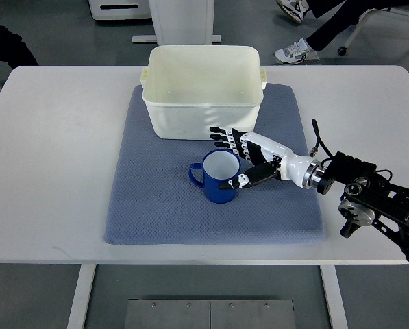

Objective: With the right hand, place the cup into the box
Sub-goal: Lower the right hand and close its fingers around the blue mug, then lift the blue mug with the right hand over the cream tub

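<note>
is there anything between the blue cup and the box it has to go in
Only the right hand's fingers. The blue cup stands upright on the mat just in front of the box, which looks empty, with the fingers reaching in between, over the mat. The right hand is already at the cup's right side.

No text can be read.
</note>
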Controlling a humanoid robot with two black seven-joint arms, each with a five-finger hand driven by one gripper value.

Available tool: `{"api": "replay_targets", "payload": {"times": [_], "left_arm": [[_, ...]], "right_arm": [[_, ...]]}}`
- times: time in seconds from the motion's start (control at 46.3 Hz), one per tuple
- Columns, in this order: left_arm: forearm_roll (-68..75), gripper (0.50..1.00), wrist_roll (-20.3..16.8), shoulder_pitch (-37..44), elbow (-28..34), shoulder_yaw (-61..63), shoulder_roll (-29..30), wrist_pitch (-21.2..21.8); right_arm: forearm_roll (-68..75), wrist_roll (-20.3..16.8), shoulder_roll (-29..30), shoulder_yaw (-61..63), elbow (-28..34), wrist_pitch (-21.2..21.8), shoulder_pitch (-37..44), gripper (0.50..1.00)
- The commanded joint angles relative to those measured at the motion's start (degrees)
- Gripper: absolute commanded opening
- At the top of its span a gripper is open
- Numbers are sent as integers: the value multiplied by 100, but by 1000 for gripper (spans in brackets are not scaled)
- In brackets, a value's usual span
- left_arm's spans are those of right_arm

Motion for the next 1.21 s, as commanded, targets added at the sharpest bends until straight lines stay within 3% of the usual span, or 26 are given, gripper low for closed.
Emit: {"api": "replay_targets", "payload": {"times": [0.0, 0.41, 0.604, 0.691, 0.734, 0.863, 1.014, 1.058, 1.187], "left_arm": [[0, 1000, 0, 0, 0, 0, 0, 0], [0, 1000, 0, 0, 0, 0, 0, 0], [0, 1000, 0, 0, 0, 0, 0, 0], [0, 1000, 0, 0, 0, 0, 0, 0], [0, 1000, 0, 0, 0, 0, 0, 0], [0, 1000, 0, 0, 0, 0, 0, 0], [0, 1000, 0, 0, 0, 0, 0, 0], [0, 1000, 0, 0, 0, 0, 0, 0], [0, 1000, 0, 0, 0, 0, 0, 0]], "right_arm": [[0, 0, 46, -7, -28, -8, -22, 987], [-8, 97, 327, -50, -230, -9, -154, 987], [-105, 141, 530, -51, -485, -9, -241, 958], [-123, 141, 565, -51, -582, -9, -250, 895], [-123, 150, 591, -51, -617, -9, -250, 841], [-123, 193, 609, -51, -705, 0, -250, 500], [-123, 193, 732, -42, -934, -79, -250, 500], [-114, 255, 758, -42, -960, -298, -259, 500], [-114, 580, 732, -77, -916, -351, -224, 500]]}}
